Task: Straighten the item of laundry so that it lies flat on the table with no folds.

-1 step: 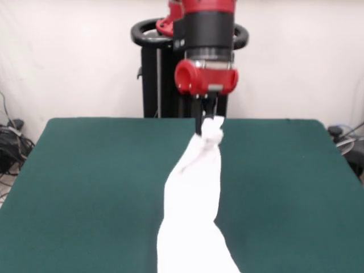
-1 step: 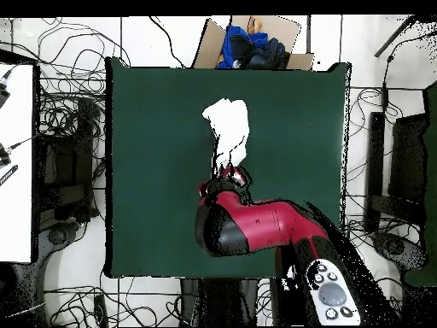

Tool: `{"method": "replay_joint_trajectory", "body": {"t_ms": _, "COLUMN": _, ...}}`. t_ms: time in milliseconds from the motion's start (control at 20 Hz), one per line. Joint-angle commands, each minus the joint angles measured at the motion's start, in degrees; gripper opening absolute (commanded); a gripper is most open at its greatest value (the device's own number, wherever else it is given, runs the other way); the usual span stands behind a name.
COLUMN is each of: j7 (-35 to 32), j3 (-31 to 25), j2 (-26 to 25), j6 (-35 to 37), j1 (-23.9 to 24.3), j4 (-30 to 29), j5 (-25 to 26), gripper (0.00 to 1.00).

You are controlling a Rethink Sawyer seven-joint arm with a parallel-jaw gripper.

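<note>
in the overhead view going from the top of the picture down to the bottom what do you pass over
Cardboard box with blue cloth → table's top edge → laundry → gripper shut on it → red arm → table's bottom edge.

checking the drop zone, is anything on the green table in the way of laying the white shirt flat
Nothing visible does. The gripper already pinches one end of the bunched white shirt, which trails in a twisted strip across the dark green table; bare tabletop lies on both sides.

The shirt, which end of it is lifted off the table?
The end at the gripper, bunched and pinched there. The shirt widens from it down to its other end, spread on the table.
</note>
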State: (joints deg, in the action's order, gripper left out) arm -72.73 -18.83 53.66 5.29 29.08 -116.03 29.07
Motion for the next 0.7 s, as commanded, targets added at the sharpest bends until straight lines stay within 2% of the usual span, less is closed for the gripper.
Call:
{"method": "replay_joint_trajectory", "body": {"t_ms": 50, "j7": -1.2, "j3": -13.6, "j2": 11.5, "j6": 12.2, "j1": 4.9, "j4": -9.8, "j5": -8.6, "gripper": 0.00}}
{"method": "replay_joint_trajectory", "body": {"t_ms": 350, "j7": 4.6, "j3": -23.6, "j2": 21.1, "j6": 17.8, "j1": 12.4, "j4": -15.4, "j5": -20.6, "gripper": 0.00}}
{"method": "replay_joint_trajectory", "body": {"t_ms": 500, "j7": 2.6, "j3": -27.6, "j2": 22.3, "j6": 15.0, "j1": 15.1, "j4": -17.0, "j5": -22.7, "gripper": 0.00}}
{"method": "replay_joint_trajectory", "body": {"t_ms": 700, "j7": -3.2, "j3": -33.4, "j2": 21.2, "j6": 7.0, "j1": 18.8, "j4": -18.7, "j5": -21.3, "gripper": 0.00}}
